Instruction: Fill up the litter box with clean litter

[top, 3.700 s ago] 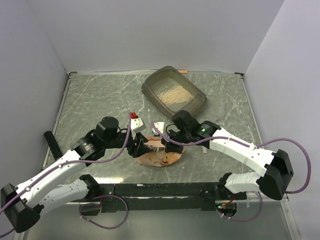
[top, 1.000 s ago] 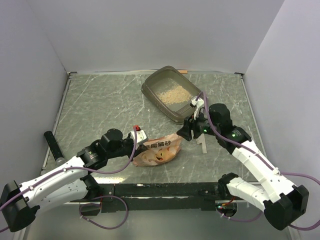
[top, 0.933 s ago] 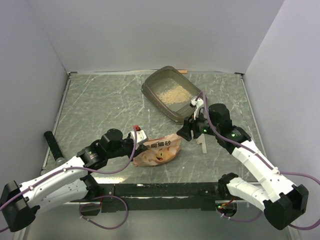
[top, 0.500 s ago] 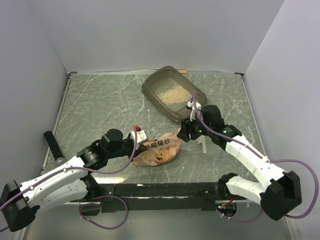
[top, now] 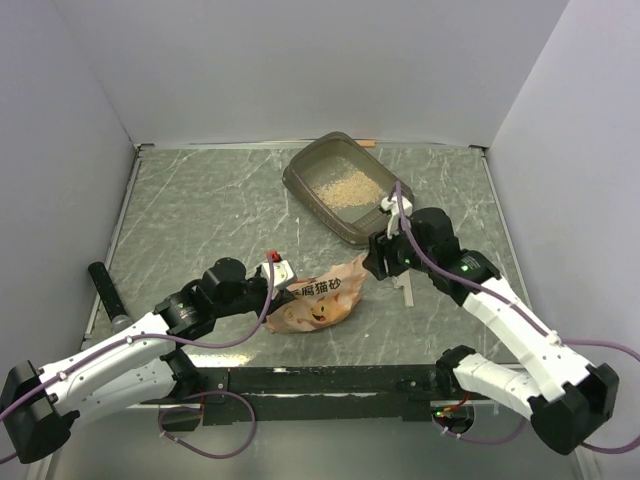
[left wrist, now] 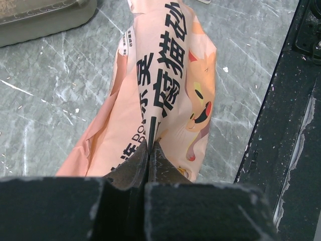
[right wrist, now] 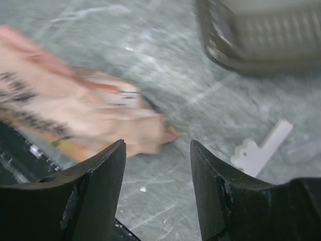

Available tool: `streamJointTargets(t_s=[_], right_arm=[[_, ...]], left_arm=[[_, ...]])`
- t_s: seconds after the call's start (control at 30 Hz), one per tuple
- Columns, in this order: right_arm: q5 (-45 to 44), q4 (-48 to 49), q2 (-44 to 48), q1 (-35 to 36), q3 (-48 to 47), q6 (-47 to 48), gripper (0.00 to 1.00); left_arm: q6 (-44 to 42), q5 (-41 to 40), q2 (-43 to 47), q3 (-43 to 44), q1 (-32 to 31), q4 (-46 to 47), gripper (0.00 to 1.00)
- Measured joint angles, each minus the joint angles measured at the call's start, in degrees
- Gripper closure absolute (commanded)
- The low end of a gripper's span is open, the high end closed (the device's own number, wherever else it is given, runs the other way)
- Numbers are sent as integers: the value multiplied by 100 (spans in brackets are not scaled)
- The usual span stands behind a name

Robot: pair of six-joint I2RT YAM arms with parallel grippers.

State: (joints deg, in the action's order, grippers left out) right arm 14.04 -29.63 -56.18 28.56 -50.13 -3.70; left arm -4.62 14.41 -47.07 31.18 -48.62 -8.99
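Observation:
The litter box (top: 350, 215), a grey-brown tray, stands at the back right of centre with a patch of pale clean litter (top: 339, 184) on its floor. Its wall also shows in the right wrist view (right wrist: 261, 42) and its corner in the left wrist view (left wrist: 45, 17). An orange-pink printed bag (top: 318, 297) lies on the table in front of it. My left gripper (top: 274, 289) is shut on the bag's left end, pinching a fold (left wrist: 150, 143). My right gripper (top: 371, 263) hangs open just off the bag's raised right corner (right wrist: 150, 133), with nothing between its fingers.
A black cylinder (top: 105, 294) lies near the left wall. A white plastic strip (top: 403, 290) lies on the table right of the bag, also in the right wrist view (right wrist: 261, 148). A black rail (top: 320, 380) runs along the near edge. Walls close in the table.
Since the earliest frame the left gripper has shut on the bag, and the right gripper has drawn off the bag to its right end. Over the last second the right wrist shifted quickly.

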Motion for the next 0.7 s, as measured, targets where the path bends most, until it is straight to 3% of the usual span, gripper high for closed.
streamJointTargets(t_s=[0.2,0.33,0.7], right_arm=[[-323,-358,118,1606,-549,901,39],[-542,-632,90,2253,-496,1445,38],[-907,-332,258,2461,39,2675,37]], left_arm=[[39,-33,-2,0,0,-7,99],[85,-63,0,0,-2,-9,99],[103,-127,0,0,-22,-11,99]])
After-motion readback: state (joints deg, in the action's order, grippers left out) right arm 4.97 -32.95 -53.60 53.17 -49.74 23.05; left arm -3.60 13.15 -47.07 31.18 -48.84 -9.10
